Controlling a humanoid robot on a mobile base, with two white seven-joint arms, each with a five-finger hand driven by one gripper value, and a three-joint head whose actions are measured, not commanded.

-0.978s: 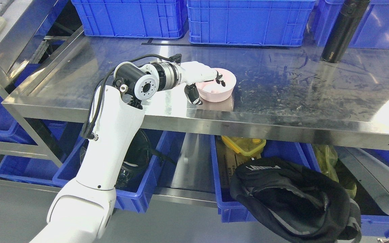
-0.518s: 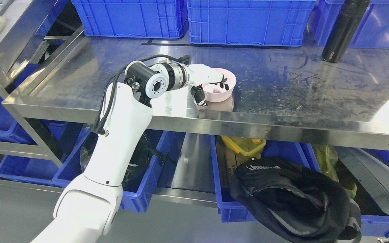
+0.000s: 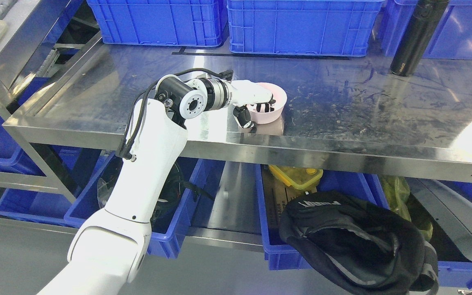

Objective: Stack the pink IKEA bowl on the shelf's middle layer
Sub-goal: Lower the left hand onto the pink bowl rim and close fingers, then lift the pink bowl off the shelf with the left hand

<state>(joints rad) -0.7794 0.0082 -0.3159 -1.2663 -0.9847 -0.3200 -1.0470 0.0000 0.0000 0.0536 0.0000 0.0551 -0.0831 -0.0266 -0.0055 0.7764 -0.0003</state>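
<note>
The pink bowl (image 3: 269, 107) sits on the steel shelf (image 3: 342, 106) near its front edge, just right of centre. The left hand (image 3: 252, 102) is clamped on the bowl's near-left rim, fingers curled inside and thumb outside. The grasp looks set; the next move calls for lifting it cleanly without tipping.

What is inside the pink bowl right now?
The left hand's fingers curl over the rim into the pink bowl, thumb outside the near wall. Beyond them, pink interior shows; the hand covers the left part, so anything there is hidden.
</note>
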